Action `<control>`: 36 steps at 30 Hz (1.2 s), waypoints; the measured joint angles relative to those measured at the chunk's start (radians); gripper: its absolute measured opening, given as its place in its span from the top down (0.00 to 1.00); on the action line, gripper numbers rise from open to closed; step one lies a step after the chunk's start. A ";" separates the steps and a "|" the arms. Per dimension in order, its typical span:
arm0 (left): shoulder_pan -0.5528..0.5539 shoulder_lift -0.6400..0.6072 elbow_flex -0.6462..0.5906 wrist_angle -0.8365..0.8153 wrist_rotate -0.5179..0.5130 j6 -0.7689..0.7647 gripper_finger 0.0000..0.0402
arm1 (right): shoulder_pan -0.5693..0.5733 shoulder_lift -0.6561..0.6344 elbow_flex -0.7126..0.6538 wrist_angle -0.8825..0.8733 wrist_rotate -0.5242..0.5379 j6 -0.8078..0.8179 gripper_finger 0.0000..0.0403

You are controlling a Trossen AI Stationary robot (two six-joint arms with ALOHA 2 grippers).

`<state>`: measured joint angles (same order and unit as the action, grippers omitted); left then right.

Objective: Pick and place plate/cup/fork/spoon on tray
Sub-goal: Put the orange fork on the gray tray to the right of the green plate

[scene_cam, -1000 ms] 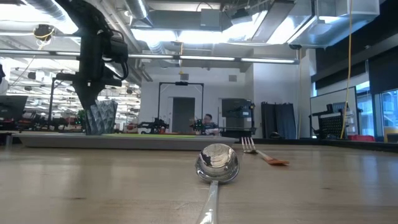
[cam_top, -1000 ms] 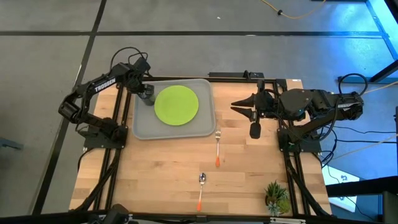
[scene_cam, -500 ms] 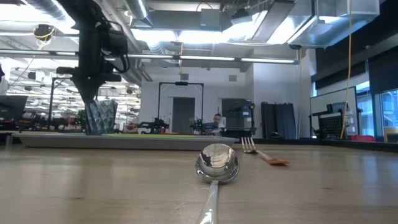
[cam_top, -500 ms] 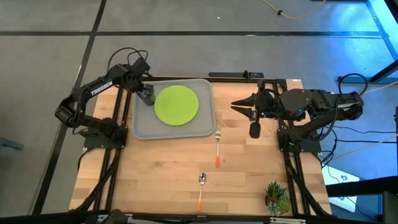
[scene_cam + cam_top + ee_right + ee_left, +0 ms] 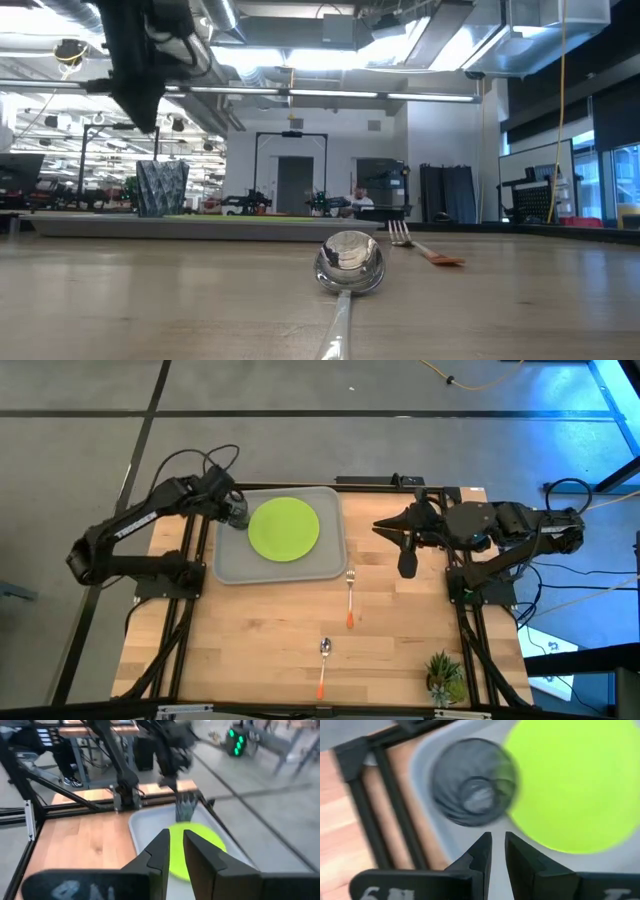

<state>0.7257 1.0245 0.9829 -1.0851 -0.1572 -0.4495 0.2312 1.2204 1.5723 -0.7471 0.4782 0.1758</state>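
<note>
The dark grey cup [image 5: 472,790] stands upright on its base in the far left corner of the light grey tray [image 5: 230,565], beside the lime-green plate [image 5: 284,528], which lies flat on the tray. My left gripper [image 5: 140,120] is shut and hangs above the cup, clear of it, looking down into it in the left wrist view [image 5: 498,840]. The fork [image 5: 350,592] lies on the wood just right of the tray's near right corner. The spoon [image 5: 324,657] lies nearer the front edge. My right gripper [image 5: 378,527] is shut and empty, and hovers right of the tray.
A small potted plant [image 5: 443,675] stands at the near right corner of the table. Black frame rails [image 5: 190,610] run along both table sides. Bare wood lies between the tray and the front edge around fork and spoon. A person [image 5: 362,200] shows far off in the room.
My left gripper has risen at a slant from the cup's rim and now hangs well above it. The left arm has drawn back toward the table's left. The cup stays upright in the tray's far left corner.
</note>
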 joint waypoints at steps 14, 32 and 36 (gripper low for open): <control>-0.366 -0.183 0.001 0.002 -0.073 -0.205 0.89 | -0.028 0.084 0.000 -0.225 -0.090 0.353 0.96; -0.504 -0.208 0.001 0.002 -0.112 -0.176 0.89 | -0.198 0.343 0.000 -0.316 -0.264 0.827 0.92; -0.522 -0.219 0.001 0.002 -0.111 -0.169 0.89 | -0.220 0.431 0.000 -0.320 -0.356 0.946 0.92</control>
<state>0.2032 0.8056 0.9836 -1.0832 -0.2680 -0.6182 0.0115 1.6518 1.5723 -1.0668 0.1220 1.1223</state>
